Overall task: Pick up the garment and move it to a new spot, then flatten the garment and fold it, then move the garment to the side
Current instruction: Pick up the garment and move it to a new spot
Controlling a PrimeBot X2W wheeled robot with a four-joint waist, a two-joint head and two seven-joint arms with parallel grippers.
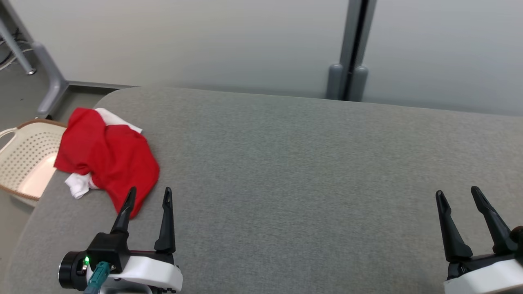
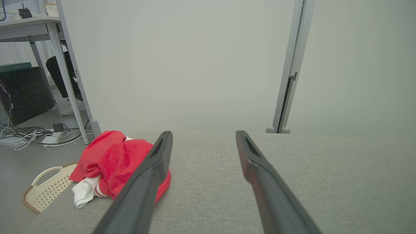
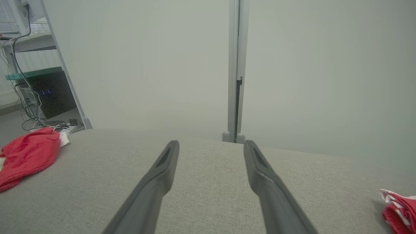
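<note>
Red garment (image 1: 108, 157) crumpled at the left edge of the worktop (image 1: 286, 183), by the basket (image 1: 24, 155). Left hand (image 1: 149, 190) just short of it, spread wide, gripping nothing; right hand (image 1: 457, 191) same, well apart. Now: reach forward-left, pinch a thick fold, lift fully clear before carrying to open centre, no dragging.
</note>
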